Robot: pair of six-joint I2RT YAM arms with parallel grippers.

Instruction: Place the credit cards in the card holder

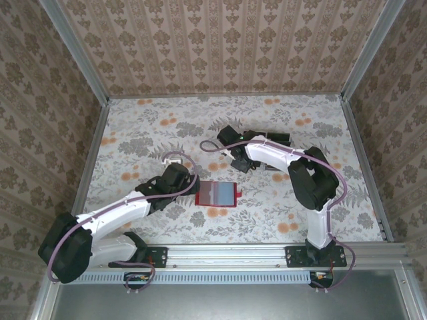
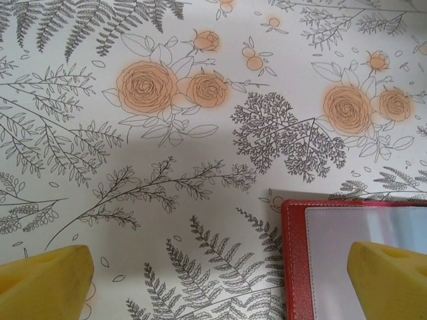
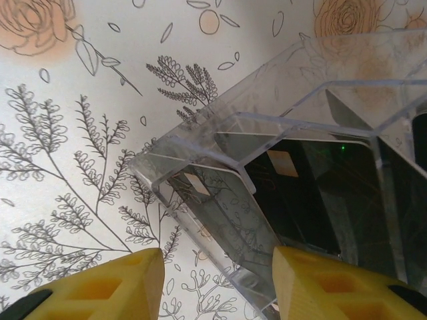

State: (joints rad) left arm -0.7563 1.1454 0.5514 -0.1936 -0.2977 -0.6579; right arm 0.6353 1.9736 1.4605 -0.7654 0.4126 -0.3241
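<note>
Closest in, the left gripper [image 2: 220, 287] hangs low over the flowered surface [image 2: 167, 167], its jaws spread wide with nothing between them. One of its yellow fingers [image 2: 390, 280] is over an end of the red card holder [image 1: 217, 193], which lies open and flat in the middle of the surface. Further back, the right gripper [image 3: 213, 287] has its jaws partly apart, astride a corner of a clear box [image 3: 200, 157], gripping nothing. The black credit cards [image 3: 300, 200] are inside that box
</note>
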